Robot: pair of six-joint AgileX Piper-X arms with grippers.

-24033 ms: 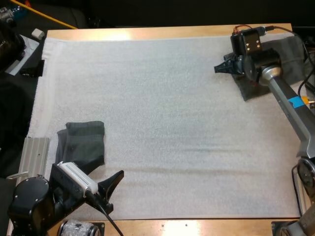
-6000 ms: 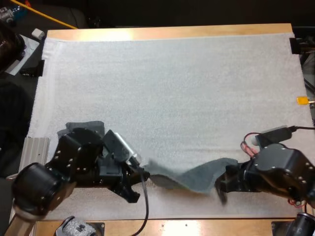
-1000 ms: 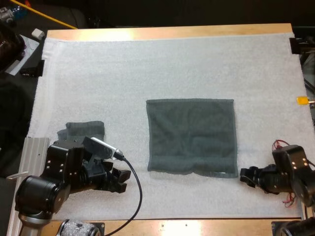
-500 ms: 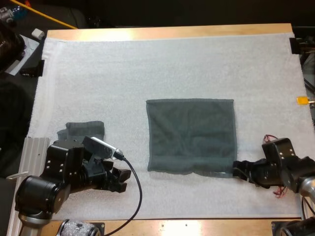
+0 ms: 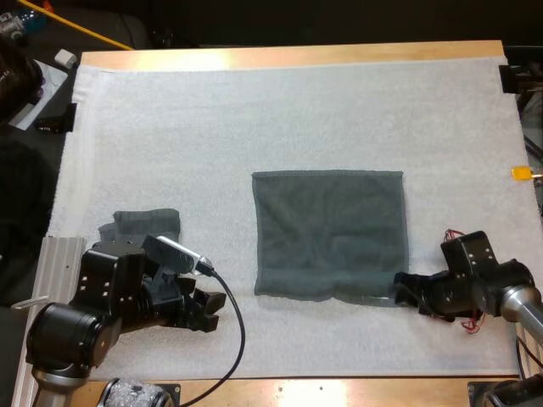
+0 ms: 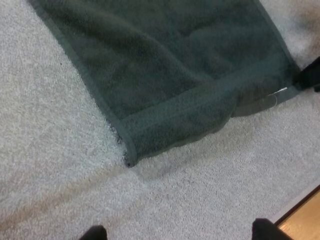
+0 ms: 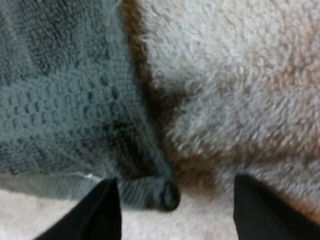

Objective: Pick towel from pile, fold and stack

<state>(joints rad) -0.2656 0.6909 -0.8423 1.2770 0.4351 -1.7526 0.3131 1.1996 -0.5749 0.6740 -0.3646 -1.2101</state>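
At the bottom left of the high view, the left gripper point(image 5: 214, 310) sits low over the white mat point(image 5: 254, 119), its fingers point(image 6: 94, 233) spread wide and holding nothing, aimed at the towel's near left corner but short of it. At the bottom right, the right gripper point(image 5: 400, 288) is down at the towel's near right corner; its fingers point(image 7: 102, 212) stand apart on either side of that corner without pinching it. The towel point(image 5: 329, 233) lies spread flat just right of the frame's centre, its near hem a little rumpled. A second towel point(image 5: 146, 229) lies folded at the left, just beyond the left arm. Past them the mat runs to the table point(image 5: 280, 56) edge along the top.
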